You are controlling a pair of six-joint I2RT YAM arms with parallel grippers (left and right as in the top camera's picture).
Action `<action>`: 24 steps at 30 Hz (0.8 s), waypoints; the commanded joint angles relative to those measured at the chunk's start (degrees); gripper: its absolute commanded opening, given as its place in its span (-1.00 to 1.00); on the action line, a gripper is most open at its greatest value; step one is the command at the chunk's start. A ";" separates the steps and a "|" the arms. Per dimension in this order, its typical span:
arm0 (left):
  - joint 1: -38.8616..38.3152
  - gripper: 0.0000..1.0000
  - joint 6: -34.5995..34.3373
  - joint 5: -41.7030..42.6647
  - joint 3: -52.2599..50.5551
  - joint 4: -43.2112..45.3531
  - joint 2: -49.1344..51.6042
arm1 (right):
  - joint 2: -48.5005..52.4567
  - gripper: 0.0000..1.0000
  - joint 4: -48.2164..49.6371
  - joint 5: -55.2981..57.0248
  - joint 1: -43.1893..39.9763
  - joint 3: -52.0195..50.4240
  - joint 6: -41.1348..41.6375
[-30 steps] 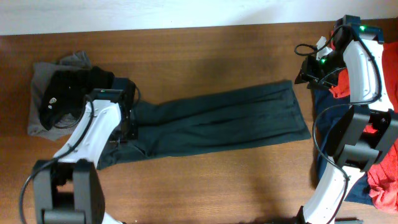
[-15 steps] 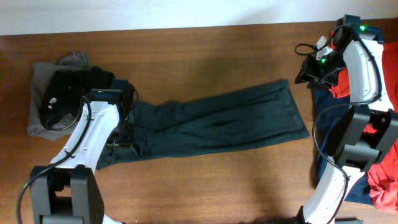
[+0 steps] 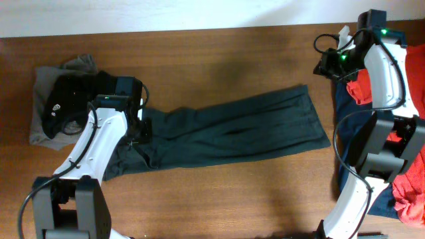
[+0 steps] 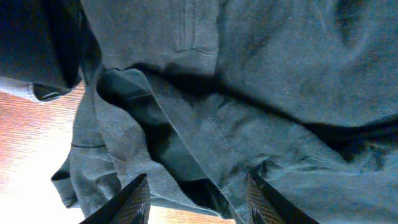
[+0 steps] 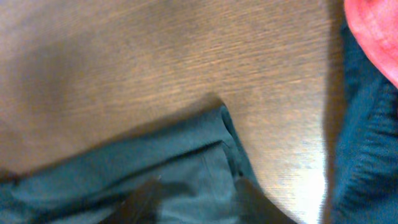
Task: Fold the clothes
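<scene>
**Left wrist shifts over the bunched end; right arm pulls away from the hem**

Since a second ago the left gripper (image 3: 141,127) has edged toward the far side of the tabletop (image 3: 219,60). The cloth under it has gathered into deeper wrinkles. The right gripper (image 3: 327,66) has drawn back toward the far edge, so the squared end of the dark green garment (image 3: 239,129) now lies below and ahead of its fingers, apart from them.

The garment is a long strip lying across the middle of the tabletop. In the left wrist view the left fingers (image 4: 134,199) stand wide apart and hold nothing. Between and just beyond them lie rumpled folds, a seam and a loose flap of the green cloth. In the right wrist view the picture is blurred, but the right fingers (image 5: 146,198) look spread and empty. The garment's corner lies just ahead of them, with bare wood beyond it.

A grey garment (image 3: 43,83) with a black garment (image 3: 73,96) on it lies behind the left fingers. A red garment (image 3: 362,89) and a navy garment (image 3: 345,109) lie beside the right arm.

By my reading, the step in hand is straightening and folding this strip, and the left end is not yet flat. The next move calls for the left fingers to close on a single layer at the bunched edge. The right fingers would need to come down onto the far corner to pinch it, so both ends can be tensioned before the strip is folded over.
</scene>
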 commanded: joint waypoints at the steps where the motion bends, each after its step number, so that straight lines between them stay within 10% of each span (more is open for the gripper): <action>1: 0.20 0.01 -0.11 2.10 0.50 0.09 -0.55 | 4.83 -0.28 0.98 -0.31 1.11 -2.43 0.04; 4: 0.20 0.03 -0.13 2.10 0.50 0.20 -0.55 | 7.63 -0.28 0.50 1.09 1.07 -3.02 0.02; 10: 0.20 0.14 -0.13 2.10 0.50 1.14 -0.55 | 9.99 0.38 -1.60 4.24 -0.50 -4.98 -13.18; 24: 0.20 0.36 -0.11 2.08 0.50 6.47 -0.55 | 9.99 0.25 -7.06 -7.76 -4.13 -17.94 -30.16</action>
